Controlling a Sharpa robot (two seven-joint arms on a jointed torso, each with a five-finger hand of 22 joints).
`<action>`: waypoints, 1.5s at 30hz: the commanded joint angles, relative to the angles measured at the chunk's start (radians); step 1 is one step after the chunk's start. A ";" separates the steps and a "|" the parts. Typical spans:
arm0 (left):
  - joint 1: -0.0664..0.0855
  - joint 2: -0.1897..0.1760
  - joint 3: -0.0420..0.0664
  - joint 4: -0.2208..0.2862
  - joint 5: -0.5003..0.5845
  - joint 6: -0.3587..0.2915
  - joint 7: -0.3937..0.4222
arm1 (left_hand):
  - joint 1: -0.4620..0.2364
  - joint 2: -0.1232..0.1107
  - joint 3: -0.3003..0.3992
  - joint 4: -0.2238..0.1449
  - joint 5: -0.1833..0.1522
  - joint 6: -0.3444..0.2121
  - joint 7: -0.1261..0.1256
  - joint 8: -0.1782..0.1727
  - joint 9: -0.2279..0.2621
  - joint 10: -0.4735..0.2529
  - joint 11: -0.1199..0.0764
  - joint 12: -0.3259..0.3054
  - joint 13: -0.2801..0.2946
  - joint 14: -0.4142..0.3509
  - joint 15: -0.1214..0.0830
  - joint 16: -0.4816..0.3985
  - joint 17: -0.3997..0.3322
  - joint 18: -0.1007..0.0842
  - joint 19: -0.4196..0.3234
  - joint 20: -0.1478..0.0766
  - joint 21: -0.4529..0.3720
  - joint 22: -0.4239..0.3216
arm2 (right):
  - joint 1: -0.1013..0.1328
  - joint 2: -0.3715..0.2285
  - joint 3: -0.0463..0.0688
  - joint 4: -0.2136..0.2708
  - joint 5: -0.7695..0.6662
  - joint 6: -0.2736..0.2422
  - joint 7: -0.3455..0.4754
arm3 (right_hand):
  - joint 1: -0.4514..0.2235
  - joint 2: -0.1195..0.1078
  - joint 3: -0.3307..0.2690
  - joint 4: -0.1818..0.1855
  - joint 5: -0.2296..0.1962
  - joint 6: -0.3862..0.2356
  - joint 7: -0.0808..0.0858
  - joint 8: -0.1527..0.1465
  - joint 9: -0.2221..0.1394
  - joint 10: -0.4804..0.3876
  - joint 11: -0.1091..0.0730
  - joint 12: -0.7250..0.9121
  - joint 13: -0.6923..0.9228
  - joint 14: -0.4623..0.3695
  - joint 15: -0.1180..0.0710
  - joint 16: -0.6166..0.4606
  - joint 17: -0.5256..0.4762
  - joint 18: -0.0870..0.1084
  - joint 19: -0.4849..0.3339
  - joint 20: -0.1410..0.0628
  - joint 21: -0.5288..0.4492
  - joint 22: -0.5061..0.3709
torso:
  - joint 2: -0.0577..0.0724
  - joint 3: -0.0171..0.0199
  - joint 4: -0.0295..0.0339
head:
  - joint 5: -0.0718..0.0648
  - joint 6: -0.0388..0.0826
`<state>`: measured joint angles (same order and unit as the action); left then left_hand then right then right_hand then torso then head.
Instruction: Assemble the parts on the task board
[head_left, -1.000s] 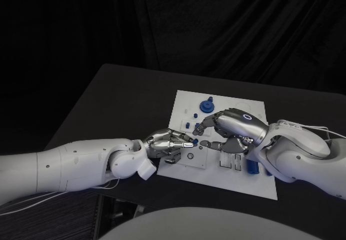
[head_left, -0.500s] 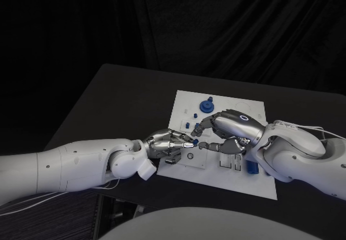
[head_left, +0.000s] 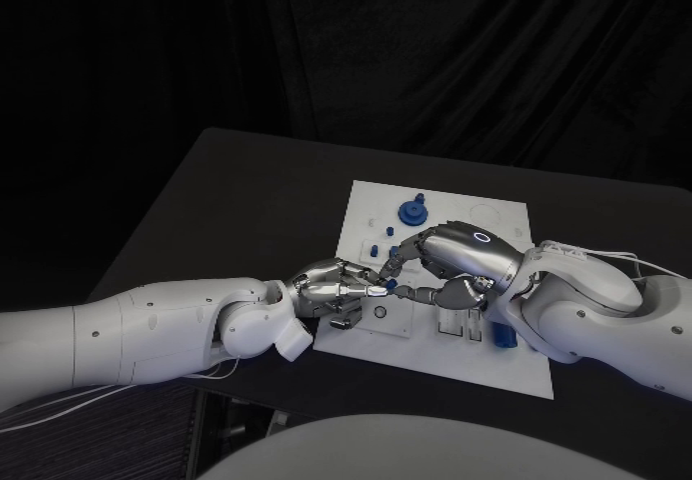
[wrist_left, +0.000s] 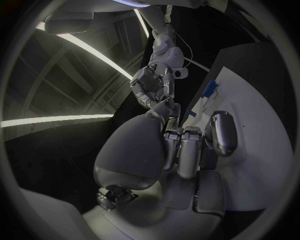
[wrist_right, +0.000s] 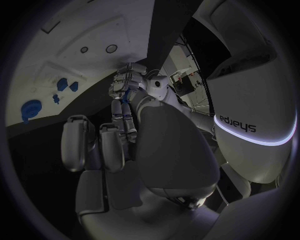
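Both hands meet over the task board's (head_left: 498, 345) left side. The left hand (head_left: 335, 288) seems to pinch one small blue part (head_left: 388, 284) with its fingers, and the right hand's fingers are about to close on it. A blue gear (head_left: 414, 212) sits on the far side.

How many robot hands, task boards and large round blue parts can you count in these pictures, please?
Hands: 2, the left hand and the right hand
Task board: 1
Large round blue part: 1
Total: 4
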<state>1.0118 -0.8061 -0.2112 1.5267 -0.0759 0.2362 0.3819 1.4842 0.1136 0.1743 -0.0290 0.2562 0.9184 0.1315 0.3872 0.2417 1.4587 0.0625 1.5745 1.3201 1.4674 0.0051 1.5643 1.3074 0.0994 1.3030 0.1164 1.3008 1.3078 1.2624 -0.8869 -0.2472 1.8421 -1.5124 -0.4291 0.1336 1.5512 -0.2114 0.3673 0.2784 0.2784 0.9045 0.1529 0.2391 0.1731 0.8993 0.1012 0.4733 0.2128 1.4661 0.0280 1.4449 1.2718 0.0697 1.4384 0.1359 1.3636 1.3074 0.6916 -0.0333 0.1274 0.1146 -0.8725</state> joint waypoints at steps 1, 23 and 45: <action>-0.002 0.002 0.001 0.003 0.005 0.014 0.002 | 0.010 0.021 0.008 -0.002 0.006 -0.001 -0.010 0.003 0.058 0.112 -0.016 -0.004 0.251 0.103 -0.007 0.006 0.263 -0.017 0.000 -0.004 0.002 0.130 | -0.004 0.003 0.000 -0.001 -0.008 0.009 -0.013 | 0.000 0.010 0.006 0.000 0.003 0.013 -0.002 0.001 0.003 0.013 -0.001 -0.006 -0.002 0.011 -0.003 0.005 0.000 -0.016 0.007 -0.003 0.002 0.193 | 0.001 0.0002 0.0000 | 0.000 0.000; -0.003 0.004 0.001 0.003 0.005 0.024 -0.005 | 0.009 0.021 0.010 -0.003 0.005 -0.002 -0.010 0.004 0.061 0.112 -0.016 -0.004 0.251 0.103 -0.007 0.006 0.263 -0.017 -0.001 -0.005 0.001 0.130 | -0.007 0.011 0.000 -0.004 -0.008 0.011 -0.006 | 0.042 0.041 0.018 -0.047 -0.009 0.136 -0.031 0.030 0.049 0.154 -0.042 -0.021 -0.022 0.015 -0.038 0.004 -0.002 -0.019 0.014 -0.034 0.010 0.197 | 0.001 -0.0001 0.0009 | -0.001 0.000; -0.003 -0.016 0.001 0.003 0.005 -0.042 0.000 | -0.014 -0.012 0.039 0.006 -0.056 -0.531 0.009 -0.257 -0.102 0.085 -0.005 -0.027 0.239 0.103 0.005 0.006 0.263 -0.006 -0.050 0.006 -0.047 0.114 | 0.011 -0.021 0.001 0.014 -0.017 0.017 -0.026 | 0.053 0.046 0.011 -0.067 -0.022 0.183 -0.045 0.033 0.075 0.224 -0.060 -0.054 -0.031 0.020 -0.054 0.005 0.007 -0.021 0.018 -0.050 0.015 0.199 | 0.001 0.0002 -0.0005 | 0.006 0.000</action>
<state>1.0101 -0.8209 -0.2111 1.5252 -0.0759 0.2287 0.3720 1.4695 0.1070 0.2078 -0.0235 0.2024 0.3926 0.1396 0.1324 0.1410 1.4553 0.0659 1.5511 1.4953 1.4672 0.0061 1.5643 1.3077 0.0994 1.2577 0.1219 1.2569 1.3075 1.2684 -0.9054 -0.2477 1.8506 -1.5144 -0.4233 0.1321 1.6021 -0.1674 0.3782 0.2146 0.2544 1.0784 0.1085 0.2723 0.2453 1.1008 0.0536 0.4246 0.1802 1.4686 -0.0198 1.4448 1.2779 0.0611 1.4576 0.0907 1.3753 1.3078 0.6916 -0.0332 0.1267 0.1206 -0.8725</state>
